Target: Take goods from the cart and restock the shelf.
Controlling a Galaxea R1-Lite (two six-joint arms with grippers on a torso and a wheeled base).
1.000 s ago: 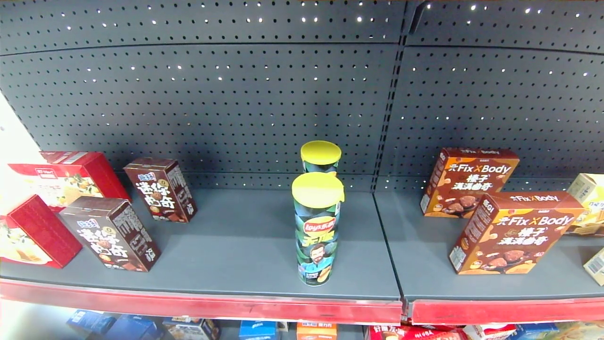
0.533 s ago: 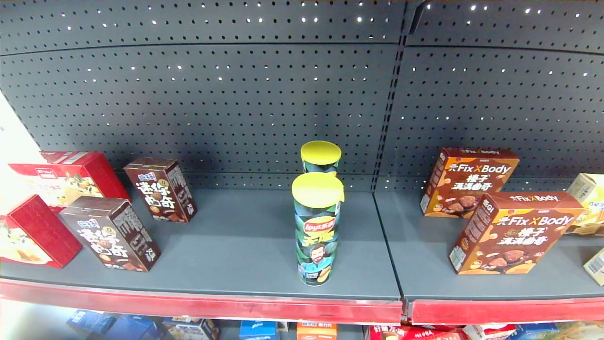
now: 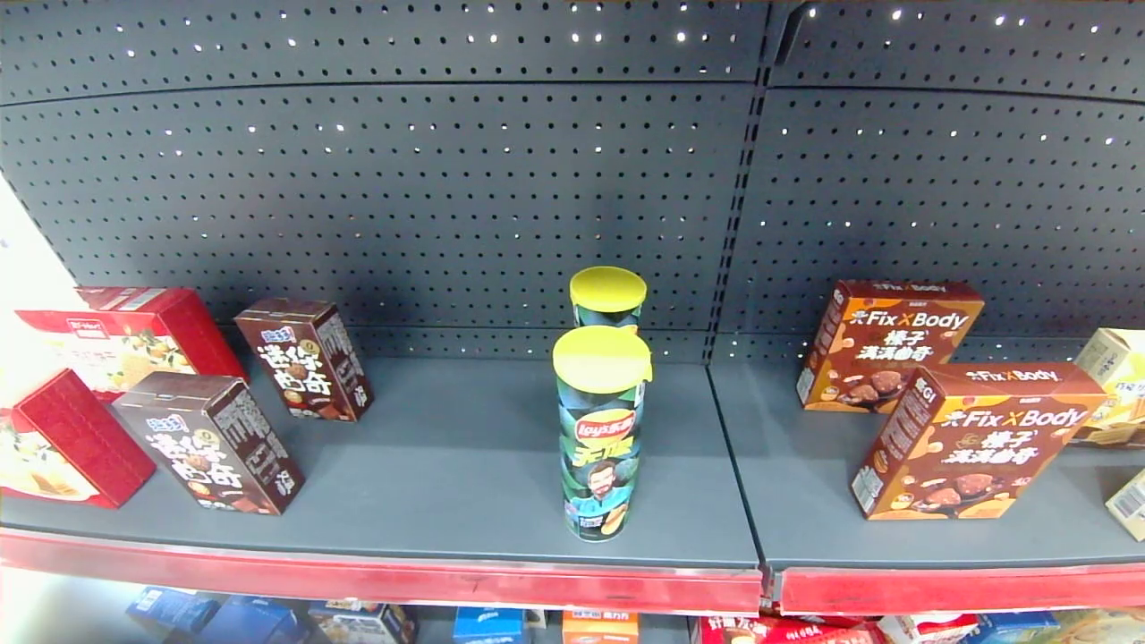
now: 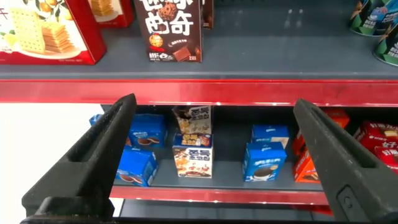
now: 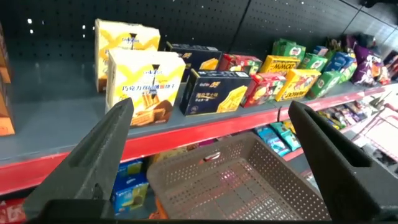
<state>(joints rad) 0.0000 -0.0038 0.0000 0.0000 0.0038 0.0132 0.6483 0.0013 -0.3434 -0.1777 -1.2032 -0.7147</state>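
Observation:
On the grey shelf (image 3: pixel 465 465) two chip cans with yellow lids stand one behind the other, the front can (image 3: pixel 601 429) near the shelf's edge and the rear can (image 3: pixel 608 300) by the back panel. My left gripper (image 4: pixel 214 102) is open and holds nothing; it hangs in front of the shelf's red front edge (image 4: pixel 249 90). My right gripper (image 5: pixel 211 106) is also open and holds nothing, above a brown perforated cart basket (image 5: pixel 205 152) in which I see no goods.
Dark chocolate boxes (image 3: pixel 210 443) and red cracker boxes (image 3: pixel 54 438) stand left of the cans, orange-brown boxes (image 3: pixel 971 438) right. Bare shelf lies on either side of the cans. Yellow boxes (image 5: pixel 140 84) line the shelf beside the basket. Blue, orange, red and brown-white boxes (image 4: pixel 264 162) stand on the lower shelf with gaps between them.

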